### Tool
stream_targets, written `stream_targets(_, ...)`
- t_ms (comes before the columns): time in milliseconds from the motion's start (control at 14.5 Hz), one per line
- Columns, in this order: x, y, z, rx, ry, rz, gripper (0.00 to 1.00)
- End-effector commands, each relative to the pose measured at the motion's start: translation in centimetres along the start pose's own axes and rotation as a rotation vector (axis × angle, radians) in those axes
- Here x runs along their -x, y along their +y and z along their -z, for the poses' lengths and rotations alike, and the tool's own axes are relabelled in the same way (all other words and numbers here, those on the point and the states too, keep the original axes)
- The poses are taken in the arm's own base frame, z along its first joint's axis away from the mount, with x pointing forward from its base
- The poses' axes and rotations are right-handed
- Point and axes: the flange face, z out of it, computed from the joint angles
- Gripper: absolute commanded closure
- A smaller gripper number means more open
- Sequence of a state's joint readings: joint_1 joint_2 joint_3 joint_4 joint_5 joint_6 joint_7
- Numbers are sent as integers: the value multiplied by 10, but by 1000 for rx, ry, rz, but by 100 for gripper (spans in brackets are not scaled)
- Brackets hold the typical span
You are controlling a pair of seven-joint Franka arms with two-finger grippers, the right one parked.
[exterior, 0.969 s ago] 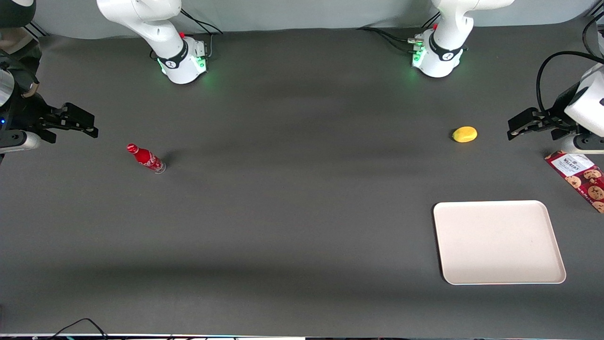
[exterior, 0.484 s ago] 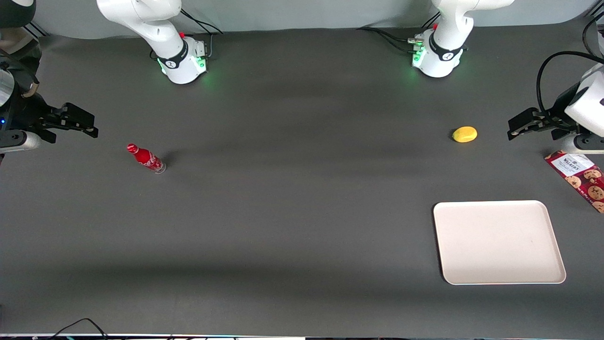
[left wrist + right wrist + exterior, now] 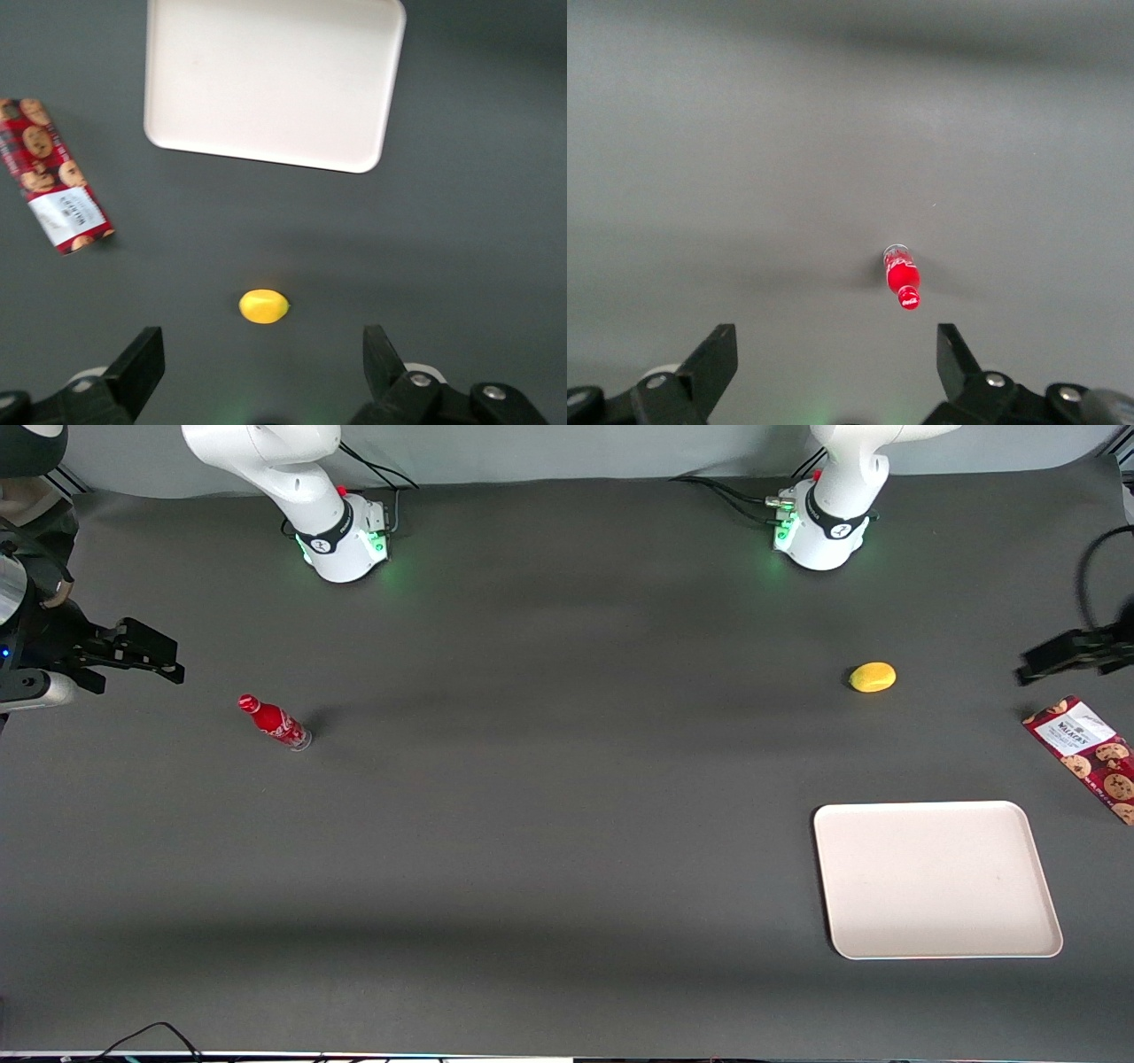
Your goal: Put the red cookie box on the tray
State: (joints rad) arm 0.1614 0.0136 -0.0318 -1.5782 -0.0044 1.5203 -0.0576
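Note:
The red cookie box (image 3: 1086,753) lies flat on the dark table at the working arm's end, its white label end pointing away from the front camera; part of it runs out of the front view. It also shows in the left wrist view (image 3: 51,175). The cream-white tray (image 3: 936,879) lies nearer the front camera than the box, with nothing on it, and shows in the left wrist view (image 3: 275,80) too. My left gripper (image 3: 1050,657) hangs open and empty above the table, just farther from the front camera than the box; it also shows in the left wrist view (image 3: 263,367).
A yellow lemon (image 3: 873,677) lies beside the gripper, toward the table's middle, and shows in the left wrist view (image 3: 264,306). A small red soda bottle (image 3: 274,723) stands toward the parked arm's end of the table.
My left gripper has drawn away toward the working arm's edge of the front view, uncovering the box's label end. Box, tray and lemon have not moved.

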Motion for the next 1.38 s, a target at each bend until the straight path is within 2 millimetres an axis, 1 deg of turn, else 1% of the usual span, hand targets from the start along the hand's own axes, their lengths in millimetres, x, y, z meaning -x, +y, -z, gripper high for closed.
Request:
stream_targets(0,1,-59,0,15,-22,88,0)
stream_targets(69,2,-76,-1,18,-26,118,0)
stream_targets(208,2,-121,-11,21,-43,198,0)
stream_targets(277,6,-148,-12,22,-41,245,0)
stream_targets(484,6,-242,-41,41,-21,392,0)
stream_targets(553,2,-258,-50,30,-4,407,0)
stream_targets(692,-15,-285,-89,-35,-26,415,0)
stream_targets(761,-23,-293,-109,-38,-36,415,0)
stream_targets(899,-37,-317,-151,-13,-31,413,0)
stream_targets(1038,-50,-328,-189,17,-18,346,0)
stream_targets(1107,-51,-340,-209,27,-11,358,0)
stream_targets(1245,-56,-347,-243,26,28,365,0)
stream_targets(1314,-59,-349,-257,23,50,367,0)
